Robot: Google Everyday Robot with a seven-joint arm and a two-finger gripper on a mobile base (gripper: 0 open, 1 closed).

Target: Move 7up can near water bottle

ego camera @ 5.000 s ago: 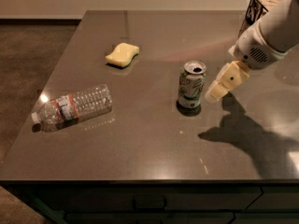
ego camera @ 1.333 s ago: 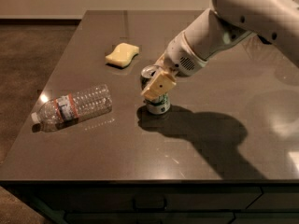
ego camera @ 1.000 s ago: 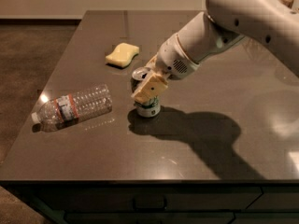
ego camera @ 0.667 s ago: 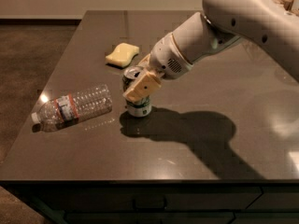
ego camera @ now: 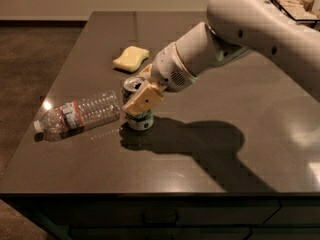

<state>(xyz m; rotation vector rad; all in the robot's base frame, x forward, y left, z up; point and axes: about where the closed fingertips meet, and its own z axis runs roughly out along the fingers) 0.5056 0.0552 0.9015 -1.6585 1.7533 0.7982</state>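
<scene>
The 7up can (ego camera: 138, 120) stands upright on the dark table, its silver top showing. My gripper (ego camera: 142, 95) is shut on the can, one tan finger (ego camera: 143, 100) across its front and the other behind it. The water bottle (ego camera: 77, 115) lies on its side just left of the can, white cap pointing left, its base almost touching the can.
A yellow sponge (ego camera: 131, 58) lies behind the can. A box (ego camera: 295, 6) stands at the far right corner. My white arm (ego camera: 250, 29) reaches in from the upper right. The table's left edge (ego camera: 55, 86) and front edge (ego camera: 150, 191) are near.
My gripper has slid the can leftward across the table, from the middle to right beside the water bottle's base. The bottle and sponge have not moved.
</scene>
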